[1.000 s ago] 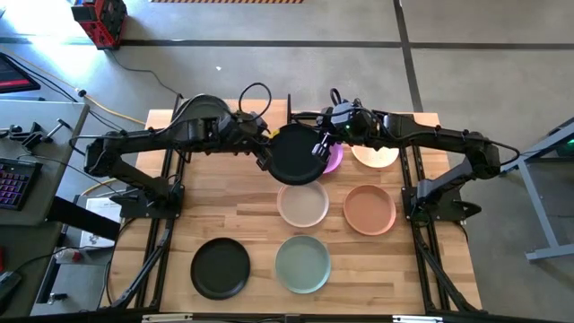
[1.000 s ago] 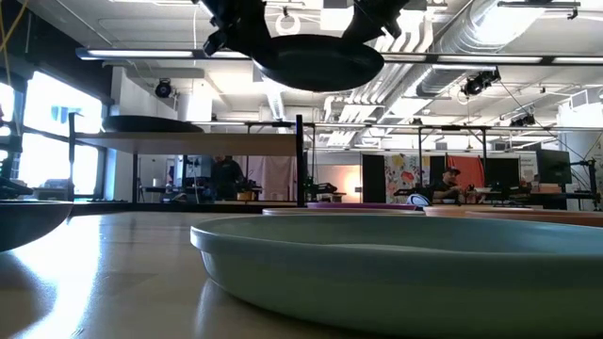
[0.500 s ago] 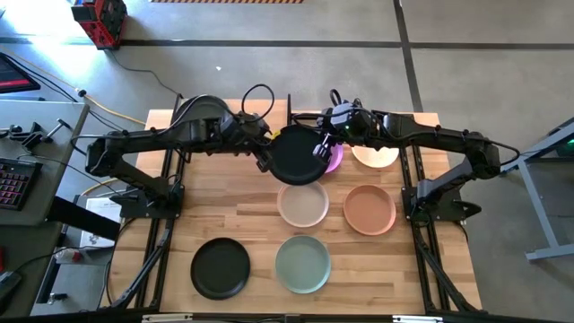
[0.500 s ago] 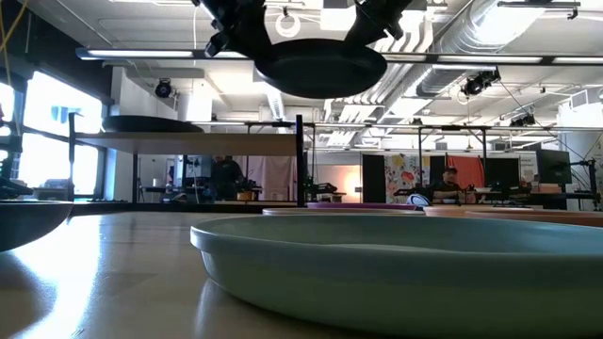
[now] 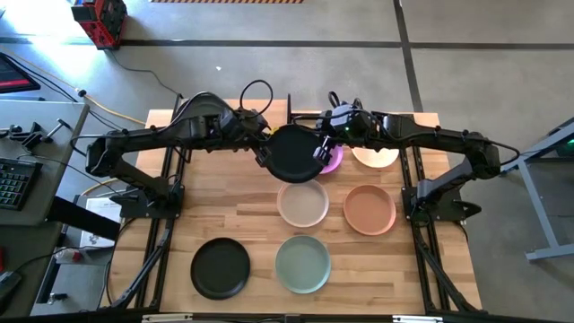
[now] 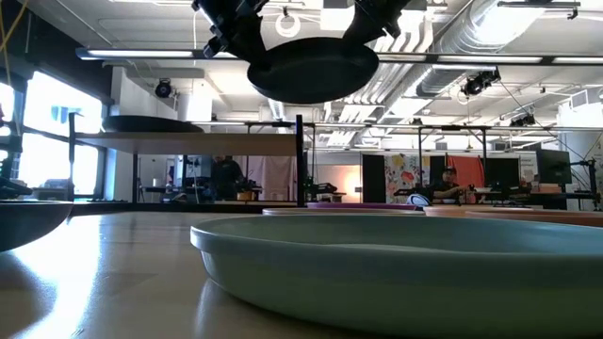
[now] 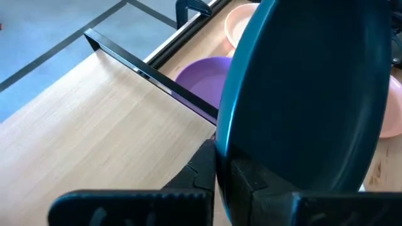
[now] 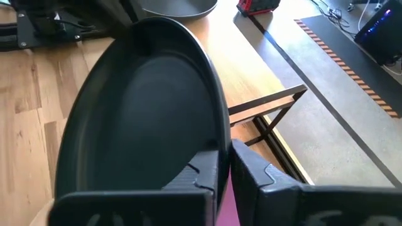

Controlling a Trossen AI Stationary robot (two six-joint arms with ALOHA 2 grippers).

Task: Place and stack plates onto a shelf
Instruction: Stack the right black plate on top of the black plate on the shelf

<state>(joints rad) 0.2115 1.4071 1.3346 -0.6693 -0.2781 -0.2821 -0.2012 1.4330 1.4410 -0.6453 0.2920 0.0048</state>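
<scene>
1. Black plate (image 5: 294, 154): held aloft between both tools, level, well above the bench (image 5: 224, 211); likely a hand-over from one arm to the other on the way to the shelf (image 6: 188, 143).
2. Left tool (image 5: 261, 151): pinched shut on the plate's near rim, fingers (image 7: 207, 164) either side of the edge.
3. Right tool (image 5: 320, 148): also at the plate's opposite rim, finger (image 8: 204, 169) against the edge; whether gripping or letting go, not possible to tell.
4. Purple plate (image 5: 334, 158): directly below the right tool, mostly hidden under the held plate.
5. Cream (image 5: 375, 155), beige (image 5: 302, 205), terracotta (image 5: 369, 209), sage (image 5: 302, 262) and second black plate (image 5: 221, 267): resting on the bench, apart from both tools, awaiting turn.
6. Shelf: beyond the left tool, one dark plate (image 6: 151, 123) already on top; largely covered by the left arm from above.
</scene>
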